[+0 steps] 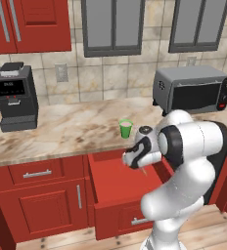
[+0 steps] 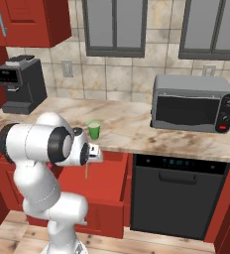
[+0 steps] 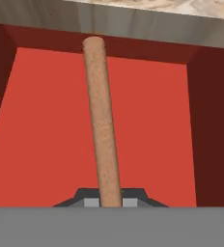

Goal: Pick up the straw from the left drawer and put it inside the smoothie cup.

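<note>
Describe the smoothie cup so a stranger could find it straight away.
Start at the beige marble counter between the black coffee machine and the grey toaster oven. Near its front edge, above the open red drawer, stands the small bright green tapered cup. It is the one green item, far smaller than either appliance.

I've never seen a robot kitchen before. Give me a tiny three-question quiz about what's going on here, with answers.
1. True or false: the hand is shut on the straw.
2. Where does the smoothie cup stand? A) inside the left drawer B) on the counter C) on the toaster oven
3. Fill in: the black machine at the counter's left end is a ____ machine.

Key: 1 true; 2 B; 3 coffee.
</note>
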You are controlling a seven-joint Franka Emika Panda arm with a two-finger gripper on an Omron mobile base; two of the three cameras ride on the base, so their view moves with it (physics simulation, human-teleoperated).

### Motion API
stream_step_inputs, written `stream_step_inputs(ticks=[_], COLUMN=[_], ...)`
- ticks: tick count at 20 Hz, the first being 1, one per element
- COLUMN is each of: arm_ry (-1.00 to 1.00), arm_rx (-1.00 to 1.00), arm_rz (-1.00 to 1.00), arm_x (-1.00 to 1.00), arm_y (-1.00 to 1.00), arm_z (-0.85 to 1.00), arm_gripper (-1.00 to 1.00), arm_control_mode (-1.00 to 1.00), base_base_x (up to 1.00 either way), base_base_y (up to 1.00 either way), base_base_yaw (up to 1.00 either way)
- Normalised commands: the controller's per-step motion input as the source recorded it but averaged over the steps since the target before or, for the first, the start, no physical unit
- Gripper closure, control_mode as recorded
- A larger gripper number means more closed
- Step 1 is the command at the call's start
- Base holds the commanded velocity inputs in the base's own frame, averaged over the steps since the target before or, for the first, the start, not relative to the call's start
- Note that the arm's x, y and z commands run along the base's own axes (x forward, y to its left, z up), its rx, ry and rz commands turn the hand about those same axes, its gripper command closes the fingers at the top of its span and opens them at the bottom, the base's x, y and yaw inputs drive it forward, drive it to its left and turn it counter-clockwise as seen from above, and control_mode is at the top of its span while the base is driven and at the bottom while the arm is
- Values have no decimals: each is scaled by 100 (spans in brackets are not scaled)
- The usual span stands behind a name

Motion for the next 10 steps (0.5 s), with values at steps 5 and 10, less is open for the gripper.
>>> stream_step_inputs(ticks=[5, 10], arm_ry=[-30, -25], arm_rx=[8, 16], arm_rz=[15, 18], arm_x=[0, 1], arm_y=[-18, -22], arm_z=[100, 100], arm_gripper=[100, 100], arm_control_mode=[-100, -100], base_base_x=[0, 0], base_base_y=[0, 0], base_base_yaw=[0, 0])
